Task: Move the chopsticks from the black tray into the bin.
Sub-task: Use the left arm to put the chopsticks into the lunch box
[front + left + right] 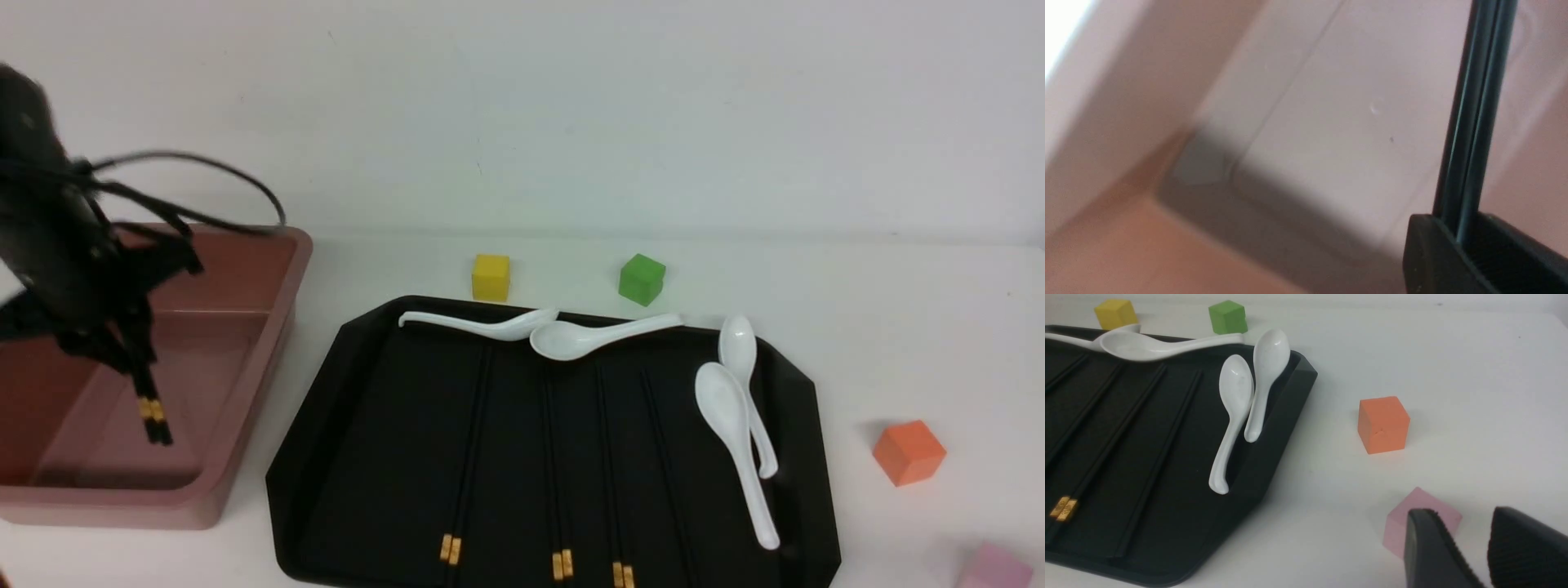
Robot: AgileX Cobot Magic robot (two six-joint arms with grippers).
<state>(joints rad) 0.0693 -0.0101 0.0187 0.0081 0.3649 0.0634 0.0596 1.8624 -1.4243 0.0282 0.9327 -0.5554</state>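
My left gripper (pixel 122 343) hangs over the dusty-pink bin (pixel 269 327), shut on a pair of black chopsticks (pixel 151 408) whose gold-banded ends point down into it. In the left wrist view the sticks (pixel 1474 122) run out from between the closed jaws of the left gripper (pixel 1466 241), above the bin floor (pixel 1331 122). Several more pairs (pixel 555 457) lie side by side in the black tray (pixel 318 457); they also show in the right wrist view (pixel 1106 457). My right gripper (pixel 1461 522) is open and empty over the bare table, right of the tray (pixel 1286 416).
Several white spoons (pixel 735 425) lie along the tray's far and right edges. A yellow block (pixel 491 277) and a green block (pixel 642 279) stand behind the tray. An orange block (pixel 909 452) and a pink block (pixel 1396 531) sit to its right, near the right gripper.
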